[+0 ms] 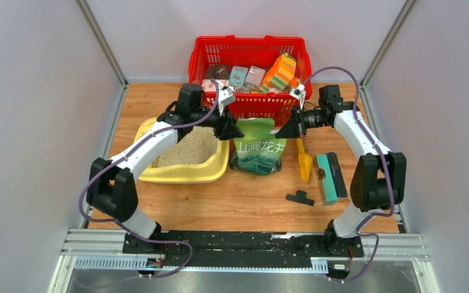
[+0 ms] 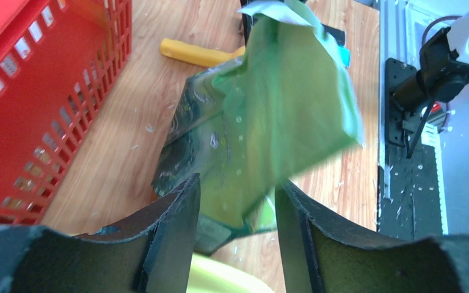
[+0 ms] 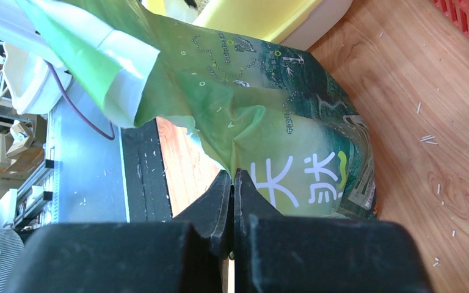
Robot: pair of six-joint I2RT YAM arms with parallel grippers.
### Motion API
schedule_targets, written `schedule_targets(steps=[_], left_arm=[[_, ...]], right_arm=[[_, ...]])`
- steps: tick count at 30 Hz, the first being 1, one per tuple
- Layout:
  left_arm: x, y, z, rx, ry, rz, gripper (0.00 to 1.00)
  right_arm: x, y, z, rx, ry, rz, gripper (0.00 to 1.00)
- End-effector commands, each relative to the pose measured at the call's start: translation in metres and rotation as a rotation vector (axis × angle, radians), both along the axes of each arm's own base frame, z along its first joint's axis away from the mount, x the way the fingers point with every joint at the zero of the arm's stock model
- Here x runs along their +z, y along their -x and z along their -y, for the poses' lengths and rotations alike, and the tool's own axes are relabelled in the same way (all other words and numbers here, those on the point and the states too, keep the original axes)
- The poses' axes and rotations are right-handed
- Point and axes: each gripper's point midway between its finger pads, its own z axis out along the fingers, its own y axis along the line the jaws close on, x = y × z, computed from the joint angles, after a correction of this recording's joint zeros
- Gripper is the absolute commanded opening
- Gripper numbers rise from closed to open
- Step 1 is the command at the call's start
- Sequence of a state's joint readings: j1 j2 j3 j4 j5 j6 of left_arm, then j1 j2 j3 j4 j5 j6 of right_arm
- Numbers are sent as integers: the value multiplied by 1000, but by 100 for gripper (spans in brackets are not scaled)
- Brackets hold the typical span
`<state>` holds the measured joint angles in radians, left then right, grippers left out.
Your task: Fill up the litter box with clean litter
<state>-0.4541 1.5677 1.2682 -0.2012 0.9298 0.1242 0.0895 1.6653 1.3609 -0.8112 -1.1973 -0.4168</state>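
Green bag is standing by the part-filled litter box, my left gripper hanging spread around its flap, my right gripper pressing together at its edge; pouring more likely needs a firm grip.

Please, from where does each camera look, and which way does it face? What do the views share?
Top external: above and behind the robot, facing down on the wooden table; left arm and right arm show.
Left wrist: on the left arm, facing the green plastic bag with white characters; the left pincer, open, shows.
Right wrist: on the right arm, facing the same bag; the right pincer, shut, shows.
Shared: all three see that bag.
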Motion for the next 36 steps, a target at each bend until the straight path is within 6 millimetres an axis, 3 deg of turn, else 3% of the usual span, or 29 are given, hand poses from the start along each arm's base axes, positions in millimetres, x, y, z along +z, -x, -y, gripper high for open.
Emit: schedule_targets(steps=[1,6,9,13,16,17,18,24,29,33,36], left_arm=[[12,4,32,-23,86,-36,52],[7,8,40,-10,108,-146,32],[2,5,34,7,88,-150,21],[-3,-1,24,73,103,-291,10],[0,-1,16,80,115,-331,0],[0,-2,14,79,117,-347,0],[0,1,14,69,111,-371,0],[-1,10,8,8,98,-530,0],[1,23,10,-53,93,-680,0],[-15,23,13,-31,65,-895,0],[-14,20,15,-25,95,-908,0]], right_arm=[[28,15,-8,53,-102,-12,0],[27,16,-2,38,-120,-38,0],[34,10,4,18,-143,-51,0],[43,1,7,27,-205,-144,0],[50,8,5,52,-220,-224,0],[53,20,5,48,-222,-328,0],[52,22,5,66,-229,-293,0],[53,39,3,31,-329,-536,0],[51,34,3,1,-339,-719,0],[43,26,5,-29,-388,-912,0],[41,18,7,-46,-401,-1047,0]])
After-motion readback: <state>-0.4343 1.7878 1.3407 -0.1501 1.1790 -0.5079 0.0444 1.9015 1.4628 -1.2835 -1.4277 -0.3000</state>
